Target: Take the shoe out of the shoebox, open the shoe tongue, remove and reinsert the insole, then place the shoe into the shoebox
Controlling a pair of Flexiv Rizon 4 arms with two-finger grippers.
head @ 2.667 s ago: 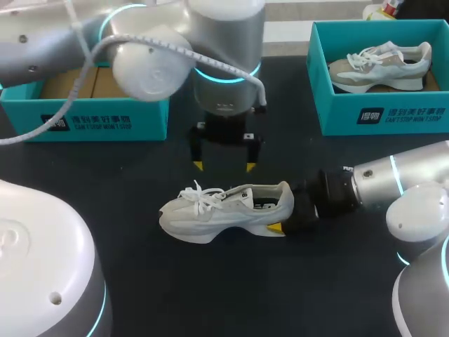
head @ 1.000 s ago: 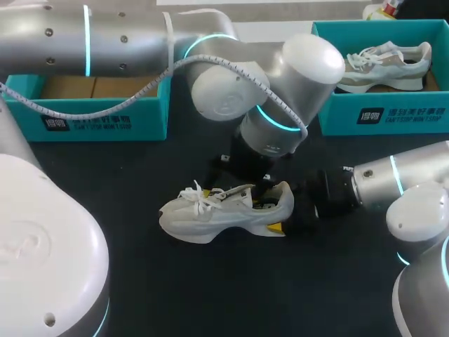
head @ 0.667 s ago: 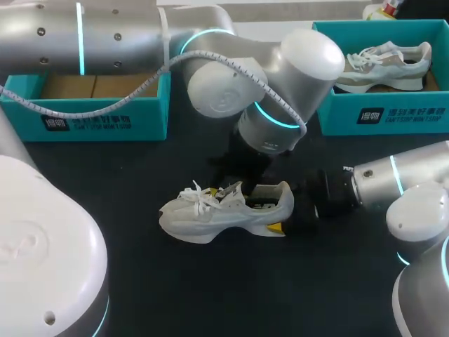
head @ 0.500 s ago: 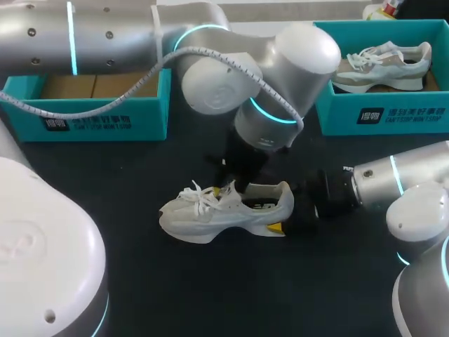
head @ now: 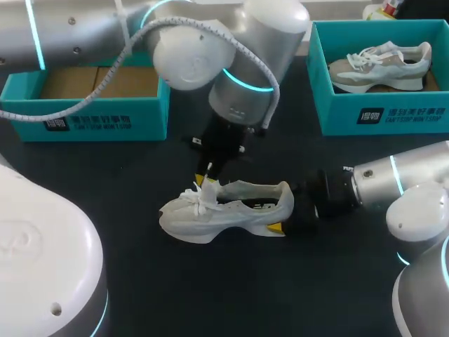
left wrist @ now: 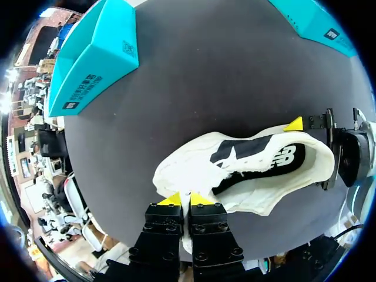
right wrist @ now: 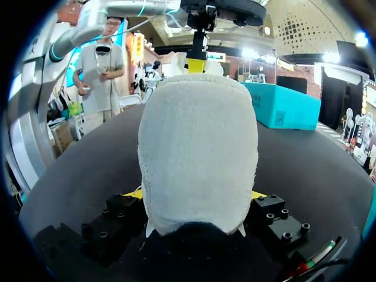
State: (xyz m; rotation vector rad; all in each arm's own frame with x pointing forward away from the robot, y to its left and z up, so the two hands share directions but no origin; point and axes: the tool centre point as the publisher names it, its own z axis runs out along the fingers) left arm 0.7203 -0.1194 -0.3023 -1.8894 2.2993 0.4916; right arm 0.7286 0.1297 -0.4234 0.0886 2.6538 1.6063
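The left jaws are almost together, their yellow fingertips (left wrist: 170, 200) pinched on the white tongue (left wrist: 197, 176) of the shoe (head: 224, 210), at the lace end of its opening. The right jaws are clamped on the shoe's heel, one yellow tip (head: 275, 227) on each side of it, so the heel fills the right wrist view.

The shoe is white and stands on the dark worktop (head: 210, 295), out of any box, toe toward the robot's left and heel toward its right. The left wrist view looks down into the opening at the black insole (left wrist: 258, 164) lying inside.

The left arm (head: 210, 42) comes down on the shoe from behind it; the right arm (head: 393, 182) lies low and level along the worktop.

Behind the shoe to the left sits an open teal shoebox (head: 98, 119). A second teal box (head: 382, 116) at the back right holds another pale shoe (head: 382, 67).
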